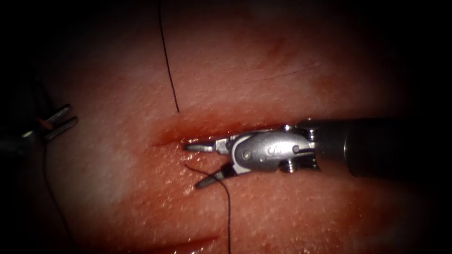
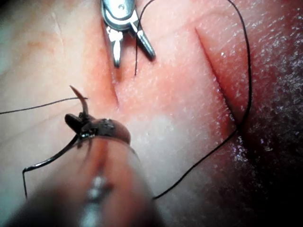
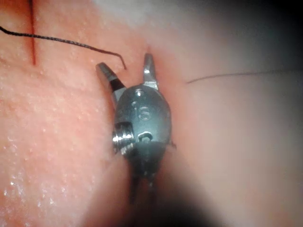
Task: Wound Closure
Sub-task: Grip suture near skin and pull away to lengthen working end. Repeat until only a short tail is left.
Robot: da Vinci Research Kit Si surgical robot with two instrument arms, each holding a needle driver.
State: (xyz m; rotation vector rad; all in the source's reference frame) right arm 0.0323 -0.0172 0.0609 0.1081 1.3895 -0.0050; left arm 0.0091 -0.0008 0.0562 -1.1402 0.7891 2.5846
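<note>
My right tool (image 1: 197, 164) lies over the middle and right end of the cut (image 1: 207, 130) in the tissue (image 1: 282, 70), jaws open and holding nothing. One jaw rests along the cut and the other just below it. A dark thread (image 1: 228, 211) curls in between these jaws (image 3: 125, 62) and runs down the tissue. A second thread stretch (image 1: 169, 70) comes from above and meets the tissue just above the cut. Far to the left of the cut, my left tool (image 1: 66, 118) is shut on the curved needle (image 2: 84, 101) near its middle. The needle's tip is free, clear of the tissue.
A second, shorter cut (image 1: 193, 244) lies below the first one. Red fluid wets the tissue around both cuts. A long loop of thread (image 2: 246, 71) lies across the tissue beside the second cut (image 2: 215, 66). The right tool (image 2: 133, 60) sits beyond the needle.
</note>
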